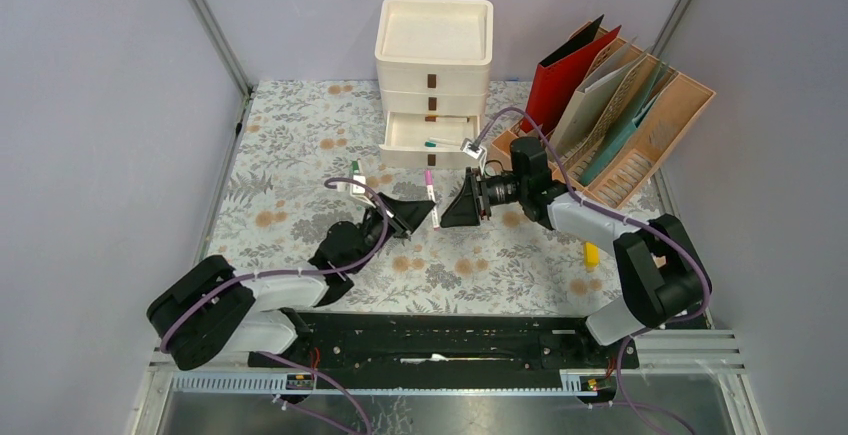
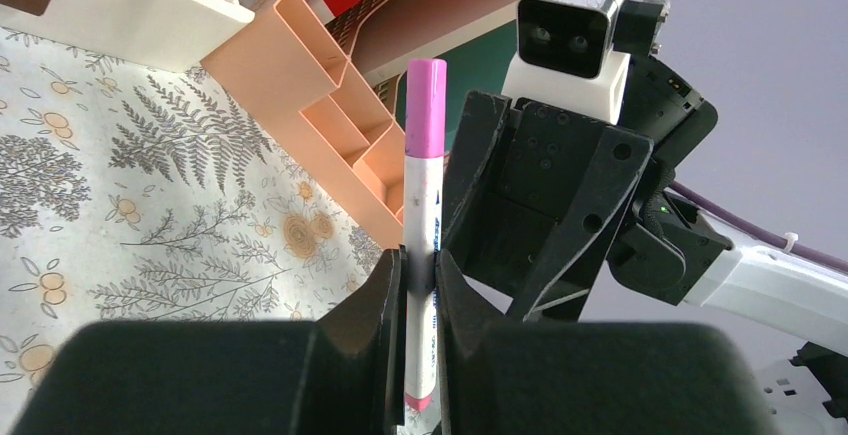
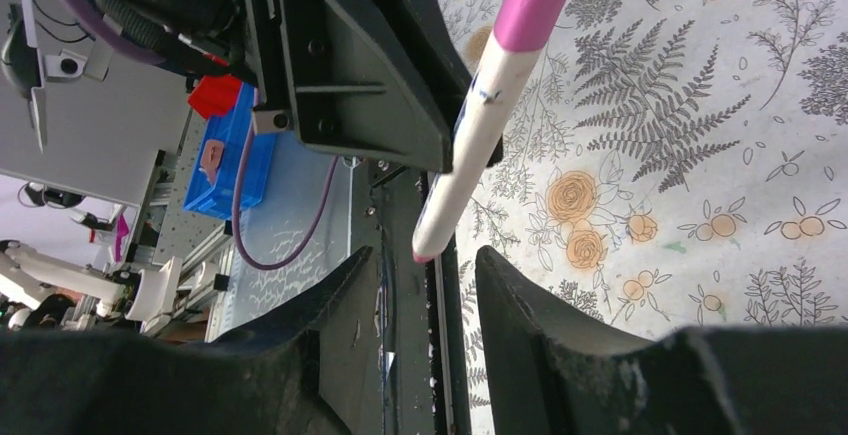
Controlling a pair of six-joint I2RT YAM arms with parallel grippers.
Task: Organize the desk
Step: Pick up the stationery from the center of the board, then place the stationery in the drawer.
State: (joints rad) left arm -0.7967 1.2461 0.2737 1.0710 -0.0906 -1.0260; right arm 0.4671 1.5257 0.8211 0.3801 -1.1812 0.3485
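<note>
Top external view had the desk [image 1: 290, 145] filling the middle of the frame, its fern-and-flower cloth running between metal rails from the arms' bases to the back wall. Above its centre the left gripper [image 1: 415, 217] pinched a white marker [image 1: 430, 193] with a pink cap, held level by the barrel. The left wrist view showed both fingers pressed against it. The right gripper [image 1: 447, 210] faced it with jaws spread. In the right wrist view the marker's rear tip sat at the mouth of that gap, and contact could not be told.

At the back stood a cream drawer unit [image 1: 434, 55]. A lower drawer [image 1: 400, 133] was pulled out, and inside lay a white marker with a green cap. To its right a peach file rack [image 1: 665, 125] held a red folder [image 1: 560, 80] plus teal and beige ones, their near ends hidden by the right arm. A green-capped pen [image 1: 354, 169] lay on the cloth, left of the grippers. A yellow object [image 1: 591, 254] showed by the right arm, partly covered.
</note>
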